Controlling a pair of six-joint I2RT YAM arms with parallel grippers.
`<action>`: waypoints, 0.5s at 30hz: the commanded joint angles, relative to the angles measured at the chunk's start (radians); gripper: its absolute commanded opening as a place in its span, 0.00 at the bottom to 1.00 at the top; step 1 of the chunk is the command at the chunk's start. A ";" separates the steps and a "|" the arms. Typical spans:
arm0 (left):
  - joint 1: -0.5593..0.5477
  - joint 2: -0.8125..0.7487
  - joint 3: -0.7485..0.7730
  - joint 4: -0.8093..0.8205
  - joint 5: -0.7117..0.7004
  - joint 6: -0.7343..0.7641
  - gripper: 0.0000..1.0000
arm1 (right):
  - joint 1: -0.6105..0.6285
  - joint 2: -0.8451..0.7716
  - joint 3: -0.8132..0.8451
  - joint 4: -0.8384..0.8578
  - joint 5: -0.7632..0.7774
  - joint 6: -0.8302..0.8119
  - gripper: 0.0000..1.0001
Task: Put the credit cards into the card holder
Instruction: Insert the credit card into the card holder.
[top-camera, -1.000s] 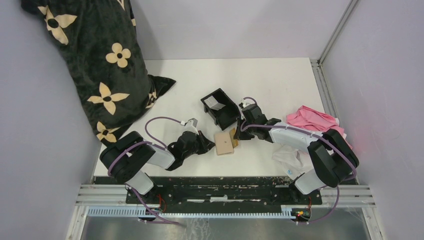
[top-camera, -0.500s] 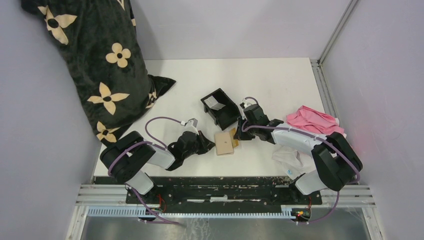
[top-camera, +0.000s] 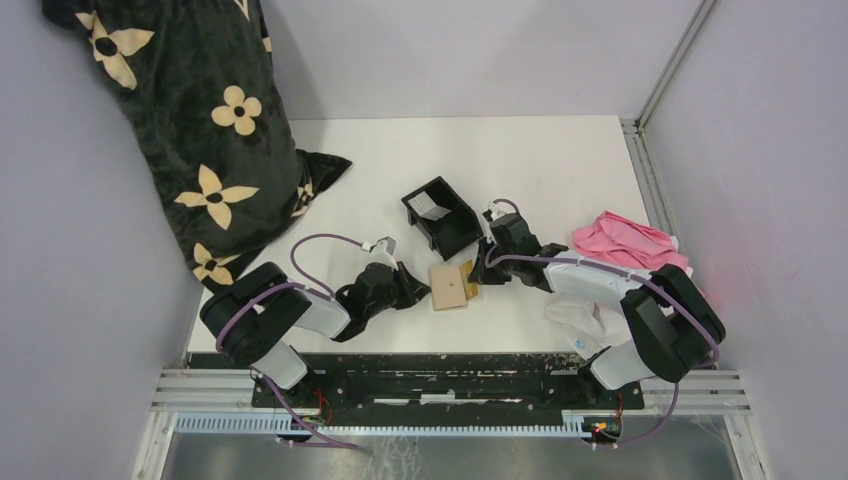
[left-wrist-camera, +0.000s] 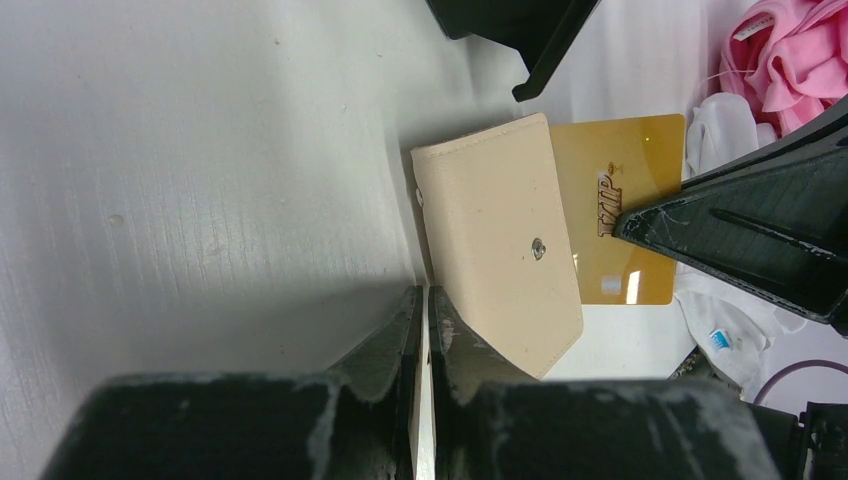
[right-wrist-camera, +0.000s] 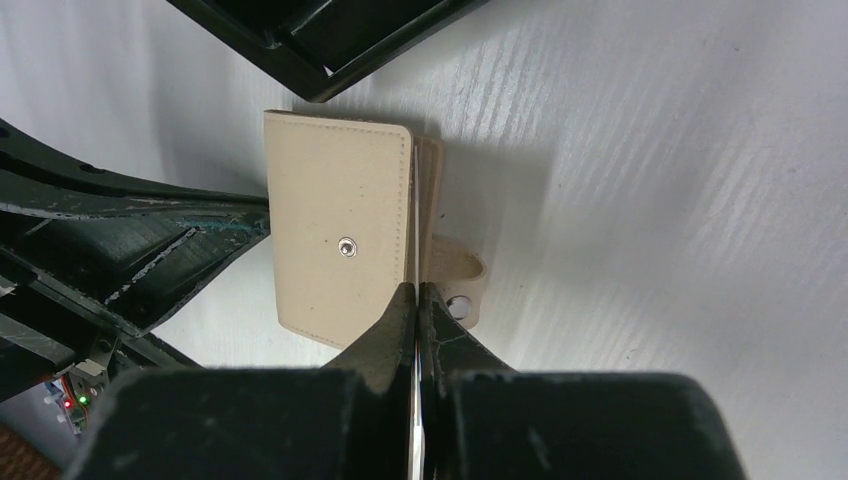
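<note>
Card holder (right-wrist-camera: 340, 240) — gold card (left-wrist-camera: 625, 210) in left-wrist view

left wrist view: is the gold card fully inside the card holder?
No, much of the gold card sticks out past the long edge of the card holder, with its printed face in plain sight.

Lighting: bright, even, diffuse, from overhead. Shadows: soft grey patch on table (right-wrist-camera: 650, 150) right of card holder (right-wrist-camera: 340, 240). Glare: faint sheen on golden-yellow card (left-wrist-camera: 620, 180). Focus: wrist views blurred along lower frame; top view sharp.
</note>
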 joint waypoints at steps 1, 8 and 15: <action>-0.008 0.015 0.013 0.011 -0.006 0.045 0.11 | -0.005 -0.033 -0.014 0.053 -0.008 0.022 0.01; -0.013 0.015 0.009 0.010 -0.008 0.045 0.11 | -0.006 -0.063 -0.023 0.047 -0.004 0.030 0.01; -0.018 0.012 0.007 0.015 -0.010 0.042 0.11 | -0.007 -0.075 -0.024 0.043 -0.011 0.037 0.01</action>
